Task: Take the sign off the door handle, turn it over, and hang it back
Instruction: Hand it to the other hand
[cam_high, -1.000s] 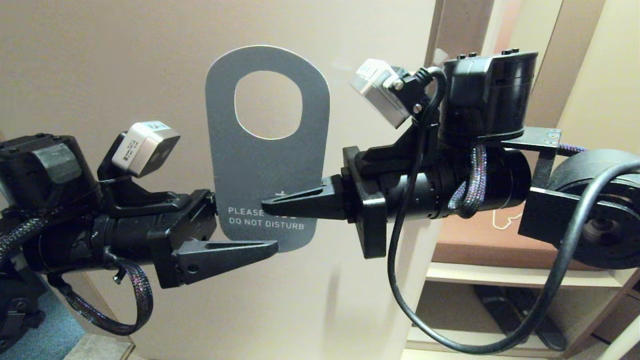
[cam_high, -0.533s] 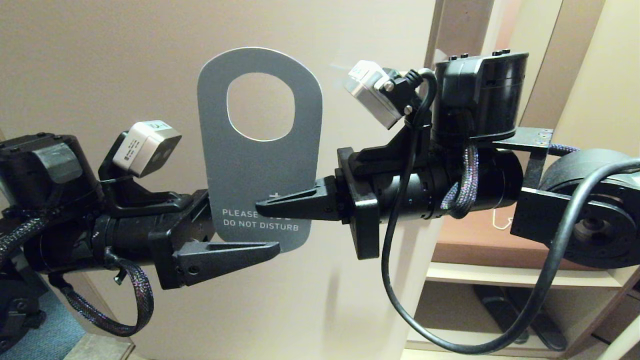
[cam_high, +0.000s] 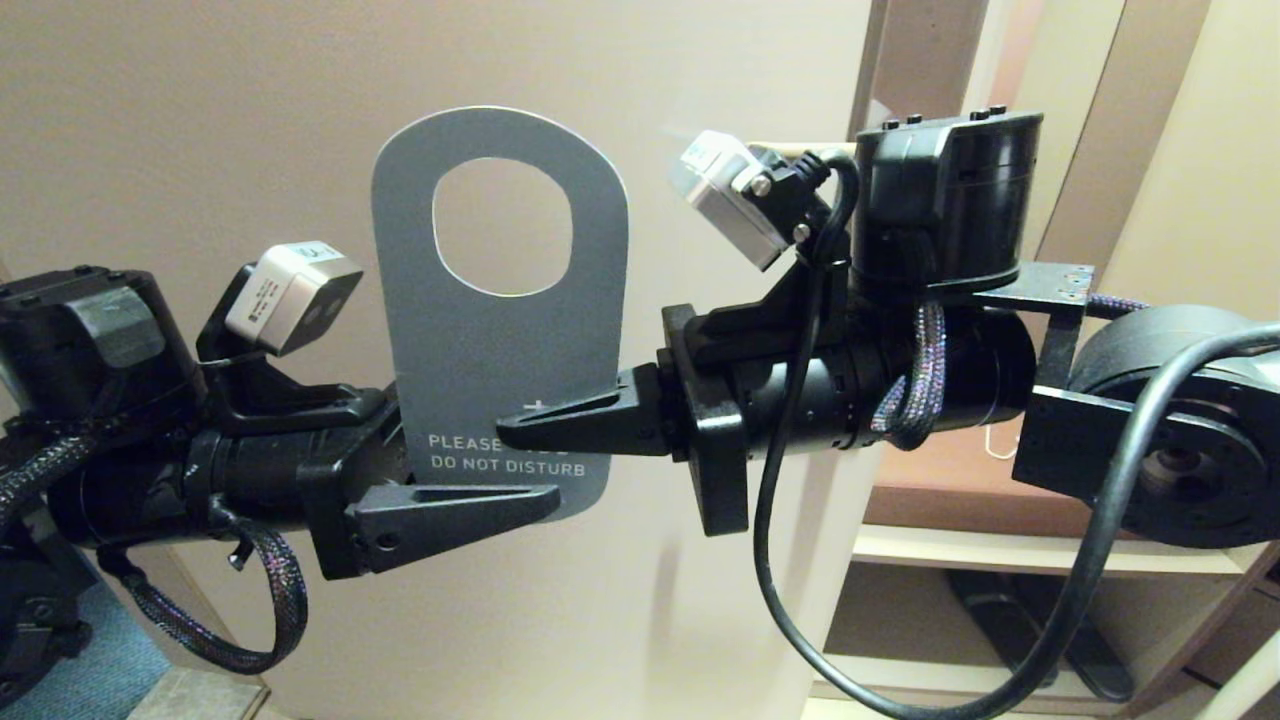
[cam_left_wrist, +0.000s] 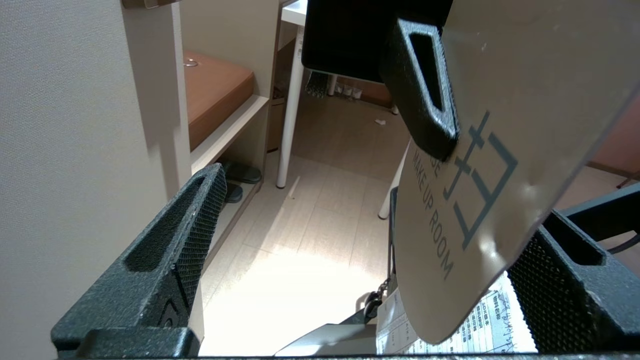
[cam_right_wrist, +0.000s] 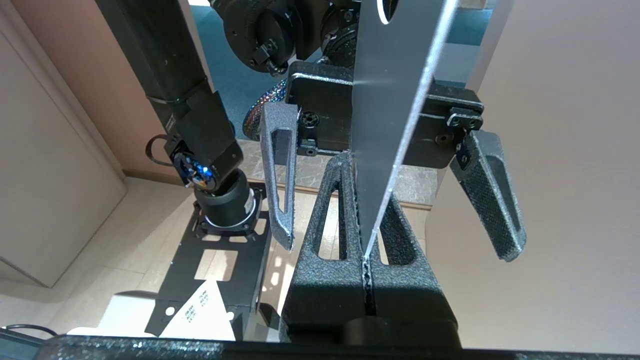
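The left claw (cam_high: 470, 505) sits nearest, its two fingers spread wide with nothing pinched. The bottom of the sign (cam_high: 500, 310) hangs down between those fingers, so this claw looks ready to take it. The right claw (cam_high: 520, 432) is squeezed shut on the sign's lower edge and holds it upright, with the "DO NOT DISTURB" side facing us. Behind both claws is the pale door (cam_high: 200, 120). The door handle is hidden. Shelves (cam_high: 1000, 550) stand past the right claw.

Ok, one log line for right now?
sign: off handle, DO NOT DISTURB faces head camera | right tool: shut on sign | left tool: open around sign's lower end
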